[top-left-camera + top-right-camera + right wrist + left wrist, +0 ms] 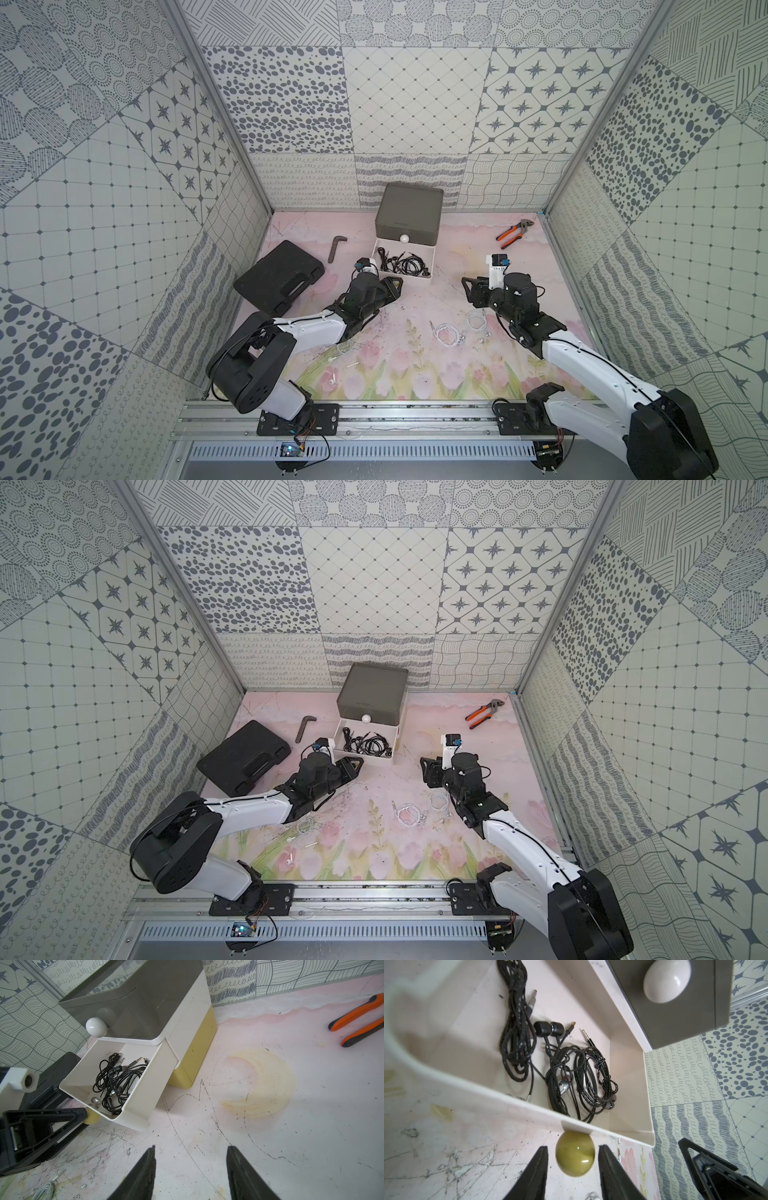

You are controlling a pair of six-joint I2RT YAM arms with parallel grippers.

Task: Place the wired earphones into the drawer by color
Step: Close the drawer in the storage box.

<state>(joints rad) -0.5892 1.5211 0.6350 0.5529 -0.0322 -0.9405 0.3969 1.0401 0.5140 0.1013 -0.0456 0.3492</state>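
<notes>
The drawer cabinet (409, 208) stands at the back of the table (419, 303); its white drawer (143, 1088) is pulled out, and a tangle of black earphones (571, 1068) lies inside. The left gripper (572, 1147) is at the drawer's front, fingers apart on either side of the yellow-green knob (575, 1159), with a thin gap at each side. The right gripper (191, 1148) hangs over bare table just right of the drawer, fingers apart, holding nothing. White earphones (448, 333) lie loose between the two arms, well apart from the drawer; orange pliers (513, 230) lie in the far right corner; a black case (278, 278) and a bent key (334, 247) lie left of the cabinet.
</notes>
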